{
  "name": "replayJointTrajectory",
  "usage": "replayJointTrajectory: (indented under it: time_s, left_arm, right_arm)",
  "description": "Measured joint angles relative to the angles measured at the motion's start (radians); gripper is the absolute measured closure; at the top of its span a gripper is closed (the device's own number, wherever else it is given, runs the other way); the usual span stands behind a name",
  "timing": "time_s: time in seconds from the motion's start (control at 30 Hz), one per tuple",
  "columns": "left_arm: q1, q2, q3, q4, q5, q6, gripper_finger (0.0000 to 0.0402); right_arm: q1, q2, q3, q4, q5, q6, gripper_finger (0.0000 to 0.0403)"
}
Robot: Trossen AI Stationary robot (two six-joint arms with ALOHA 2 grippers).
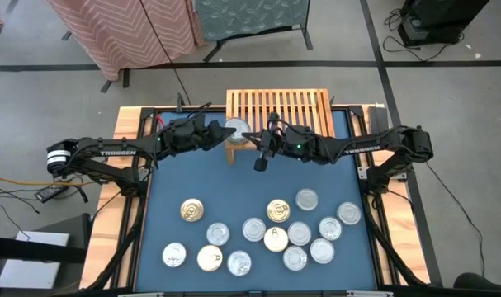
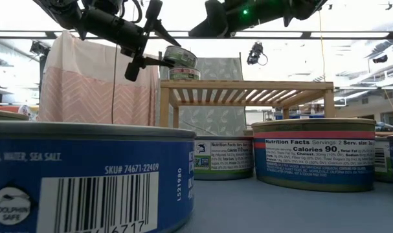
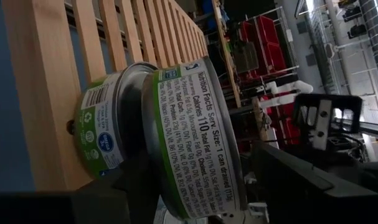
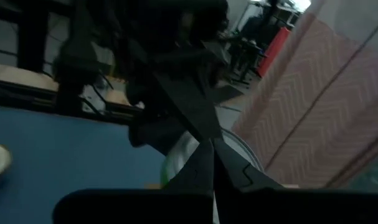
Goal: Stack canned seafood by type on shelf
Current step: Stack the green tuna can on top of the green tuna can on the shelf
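Left wrist view shows it closest: a green-labelled tin (image 3: 189, 137) sits between the fingers of the left pincer (image 3: 176, 199), its jaws spread about the tin's width and gripping it, directly over a second green-labelled tin (image 3: 98, 134) that already rests on the slats of the shelf (image 3: 45, 74). Whether the upper tin is touching the lower one or hanging just above it I cannot tell; in the low view the pair (image 2: 181, 63) reads as a short stack at the shelf's left front corner, the top tin slightly tilted.

From the high view, the left pincer (image 1: 221, 132) is at that corner of the shelf (image 1: 283, 106), and the right pincer (image 1: 260, 161), jaws fully closed and holding nothing, hangs just in front of the shelf's front edge, close beside the left one.

Judging progress: the work looks barely begun. Only this one stack shows on the shelf. Some fourteen tins (image 1: 275, 235), silver-topped with a couple of gold and cream ones, lie scattered on the blue tabletop (image 1: 192, 177), well apart from the shelf. Those all remain to be sorted by type and carried over, once the held tin is released squarely on its mate.
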Motion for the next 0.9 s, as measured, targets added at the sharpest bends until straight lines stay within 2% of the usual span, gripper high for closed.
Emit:
replayJointTrajectory:
  time_s: [0.47, 0.67, 0.9]
  left_arm:
    - [0.0, 0.0, 0.0, 0.006, -0.008, 0.0, 0.0159]
    - [0.0, 0.001, 0.0, 0.017, 0.001, 0.0, 0.0159]
    - [0.0, 0.001, 0.0, 0.025, 0.008, 0.0, 0.0159]
  right_arm:
    - [-0.034, 0.068, 0.0, 0.017, -0.021, 0.002, 0.0403]
    - [-0.033, 0.062, 0.001, -0.028, 0.063, -0.002, 0.0403]
    - [-0.036, 0.059, 0.001, -0.034, 0.067, -0.002, 0.0403]
